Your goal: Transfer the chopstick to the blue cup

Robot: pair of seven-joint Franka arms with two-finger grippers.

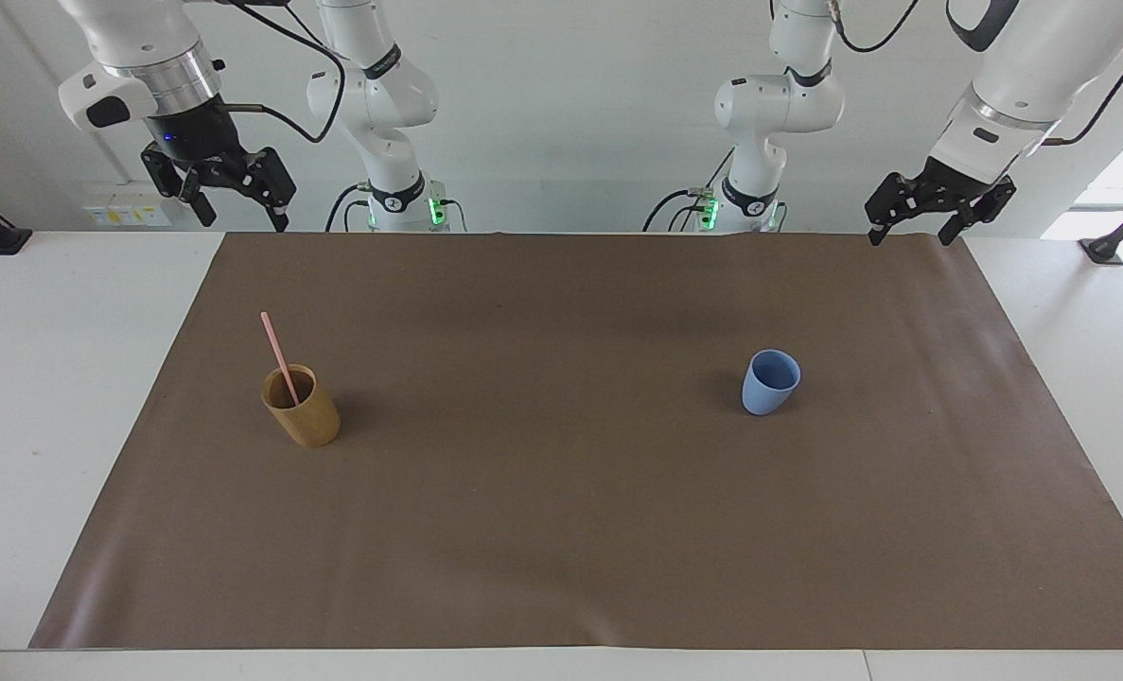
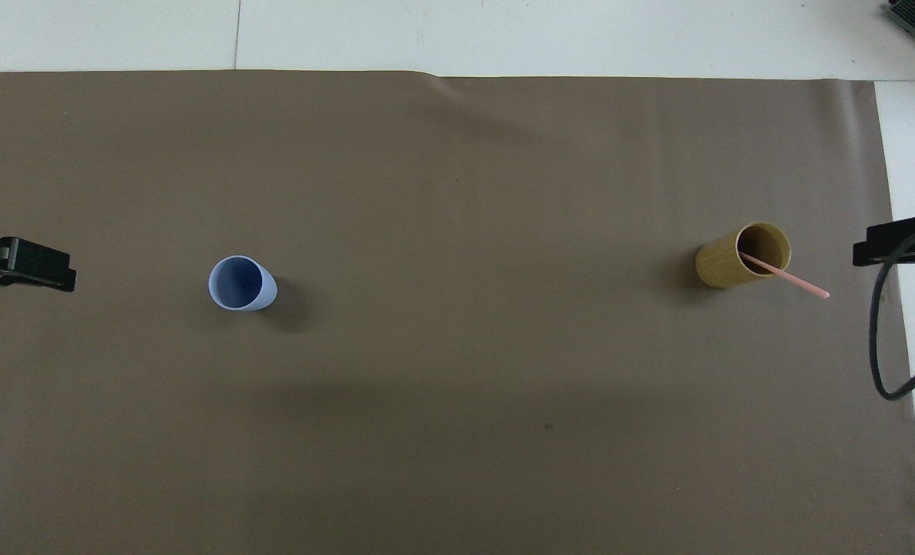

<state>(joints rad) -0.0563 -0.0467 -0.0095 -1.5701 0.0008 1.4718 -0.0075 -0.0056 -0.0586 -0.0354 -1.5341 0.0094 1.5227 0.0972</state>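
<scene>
Looking over the desk (image 1: 12,378), we find the chopstick (image 1: 279,358) standing slanted in the tan cup (image 1: 302,408) toward the right arm's end, its upper half leaning out over the rim, which leaves a free length to pinch. The blue cup (image 1: 769,381) stands upright and empty toward the left arm's end, well apart from the tan cup, so we judge the transfer not yet begun. Both cups sit on the brown mat (image 1: 561,530). Our right gripper (image 1: 236,203) hangs released and empty above the mat's short edge, on the tan cup's side; we judge it the natural one to fetch the stick. Our left gripper (image 1: 913,230) waits raised, likewise released and holding nothing, over the mat's other end.
</scene>
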